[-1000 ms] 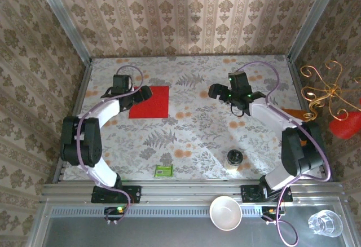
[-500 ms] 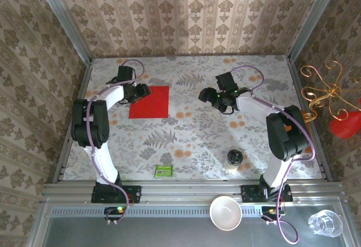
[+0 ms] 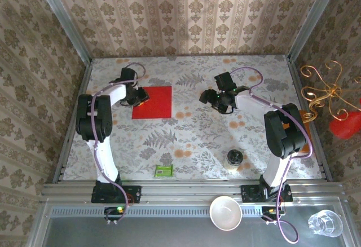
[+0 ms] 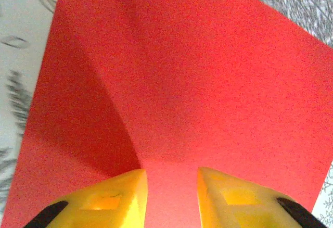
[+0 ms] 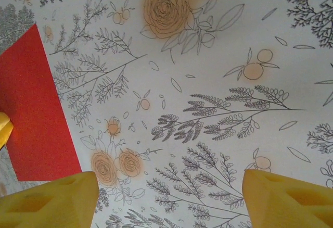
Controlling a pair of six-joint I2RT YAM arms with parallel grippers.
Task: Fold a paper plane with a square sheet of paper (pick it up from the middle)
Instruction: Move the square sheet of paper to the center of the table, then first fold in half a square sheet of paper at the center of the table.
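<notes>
The square sheet of paper [image 3: 155, 102] is bright red and lies on the flowered table at the back left. My left gripper [image 3: 141, 96] is down on its left edge. In the left wrist view its yellow fingers [image 4: 122, 191] stand a narrow gap apart, and the sheet [image 4: 208, 82] humps up between them with a shadowed crease to the left. My right gripper [image 3: 210, 97] hovers open over bare tablecloth to the right of the sheet. In the right wrist view its gripper [image 5: 169, 184] holds nothing, and the sheet's right edge [image 5: 31, 103] shows at the left.
A small green packet [image 3: 163, 171] and a lidded jar [image 3: 234, 159] sit near the table's front edge. A white bowl [image 3: 225, 212] and a glass [image 3: 325, 223] stand on the metal shelf in front. Patterned walls close the back and sides.
The left arm has stretched out and its gripper has dropped onto the sheet's left edge with its jaws narrowing. The sheet shifted slightly right. The right gripper moved left toward the sheet.
</notes>
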